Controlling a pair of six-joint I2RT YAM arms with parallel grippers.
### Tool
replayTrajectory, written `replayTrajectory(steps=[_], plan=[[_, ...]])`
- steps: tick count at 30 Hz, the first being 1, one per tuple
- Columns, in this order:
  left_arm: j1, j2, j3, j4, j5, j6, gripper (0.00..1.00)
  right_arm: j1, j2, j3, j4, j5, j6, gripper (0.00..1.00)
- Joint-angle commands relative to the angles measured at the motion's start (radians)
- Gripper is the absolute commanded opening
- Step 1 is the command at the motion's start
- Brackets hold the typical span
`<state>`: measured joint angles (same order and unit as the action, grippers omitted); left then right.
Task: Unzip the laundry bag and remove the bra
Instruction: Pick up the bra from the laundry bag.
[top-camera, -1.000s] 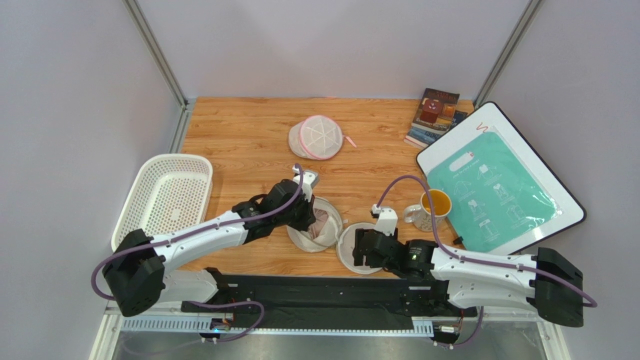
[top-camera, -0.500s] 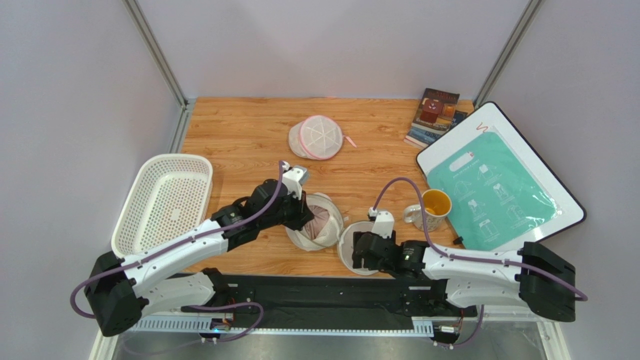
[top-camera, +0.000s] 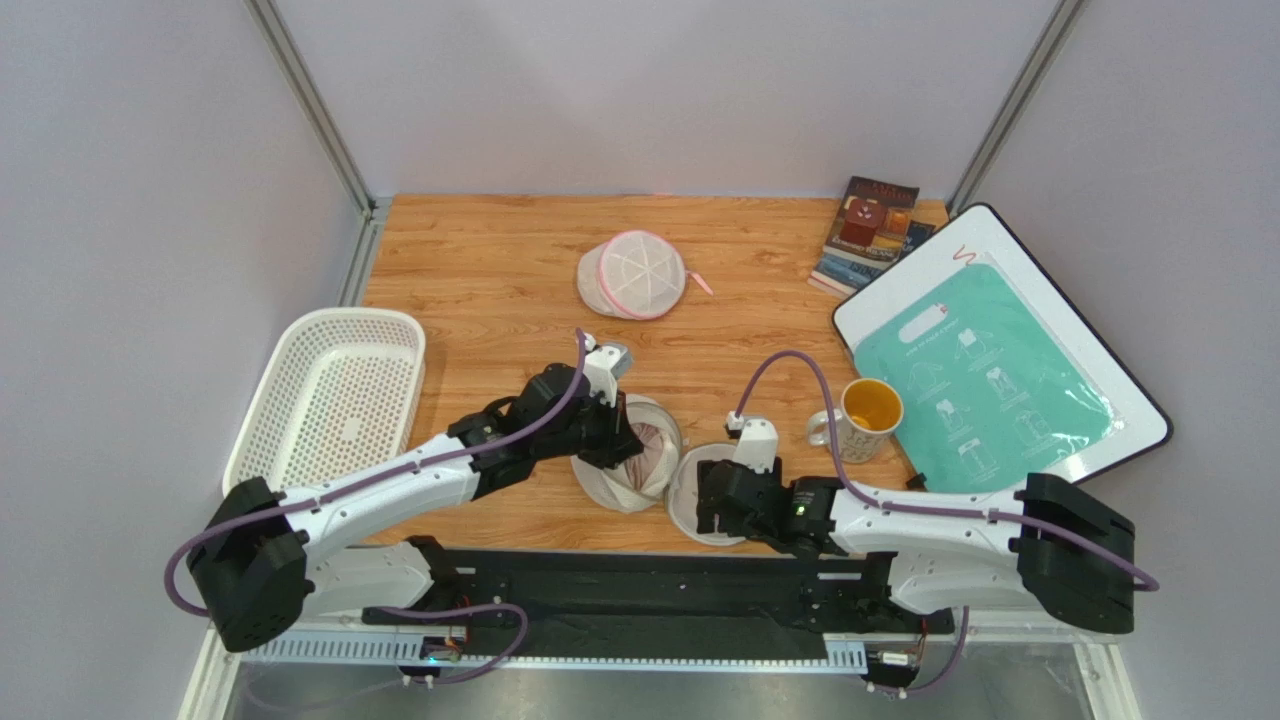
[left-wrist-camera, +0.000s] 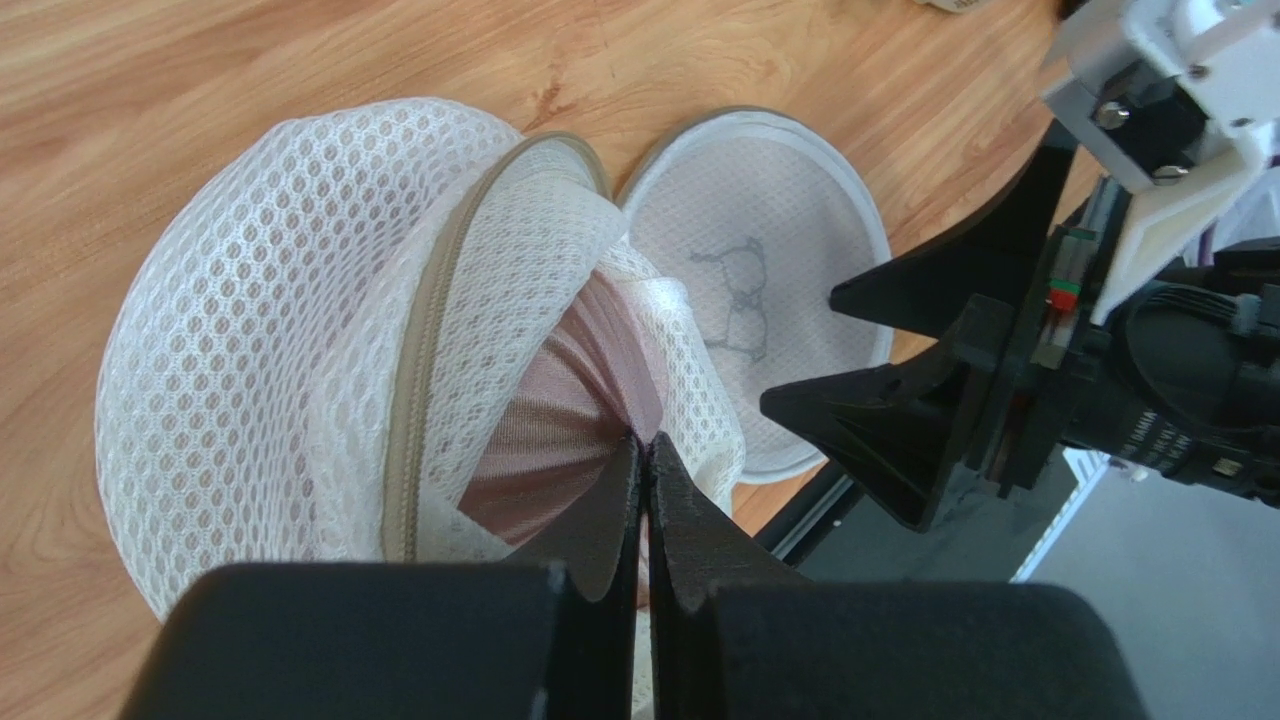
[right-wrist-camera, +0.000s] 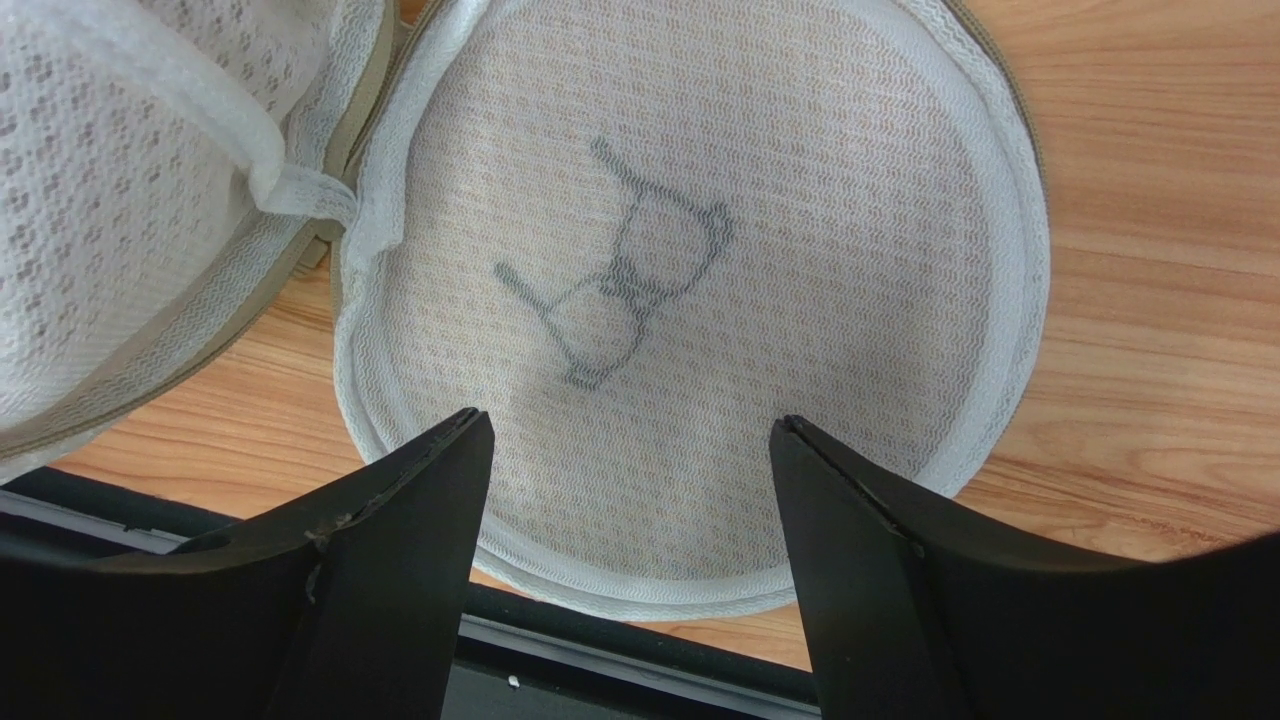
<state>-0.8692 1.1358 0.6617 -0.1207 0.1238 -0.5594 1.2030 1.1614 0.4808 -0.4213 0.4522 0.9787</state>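
The laundry bag (left-wrist-camera: 271, 345) lies unzipped on the wood, its domed mesh half gaping along the beige zip. Its flat lid half (right-wrist-camera: 676, 300), with the dark bra pictogram, is folded out beside it. The bra (left-wrist-camera: 549, 435) shows as pink-mauve fabric inside the opening. My left gripper (left-wrist-camera: 646, 440) is shut on a fold of that pink fabric at the mouth of the bag (top-camera: 628, 458). My right gripper (right-wrist-camera: 628, 423) stands open just above the near rim of the lid (top-camera: 703, 498), nothing between its fingers. Most of the bra is hidden inside the mesh.
A white plastic basket (top-camera: 323, 398) stands at the left. A second round mesh pouch with pink trim (top-camera: 639, 273) lies farther back. A mug (top-camera: 869, 413) stands right of the bag, beside a white and teal board (top-camera: 992, 360). Books (top-camera: 872, 225) lie at the back right.
My left gripper has swung a little left and back right while staying shut on the pink fabric. The right gripper and the lid have shifted slightly left.
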Motion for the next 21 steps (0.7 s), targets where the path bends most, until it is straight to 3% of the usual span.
replayTrajectory(steps=[1,3,7,11,21], plan=[[-0.004,0.051,0.036,0.032,-0.024,0.009,0.00,0.004,-0.055,0.042,0.001,0.003,-0.015,0.74],[-0.004,0.091,0.045,-0.009,-0.073,0.009,0.00,0.004,-0.081,0.053,-0.005,0.005,-0.029,0.74],[-0.002,0.094,-0.013,0.102,0.002,-0.074,0.00,0.023,-0.103,0.093,0.004,0.005,-0.057,0.73],[-0.002,0.085,-0.014,0.078,-0.041,-0.092,0.00,0.055,-0.115,0.122,0.025,0.029,-0.092,0.73],[-0.002,0.018,-0.043,0.069,-0.059,-0.102,0.00,0.069,-0.039,0.134,0.217,-0.020,-0.140,0.73]])
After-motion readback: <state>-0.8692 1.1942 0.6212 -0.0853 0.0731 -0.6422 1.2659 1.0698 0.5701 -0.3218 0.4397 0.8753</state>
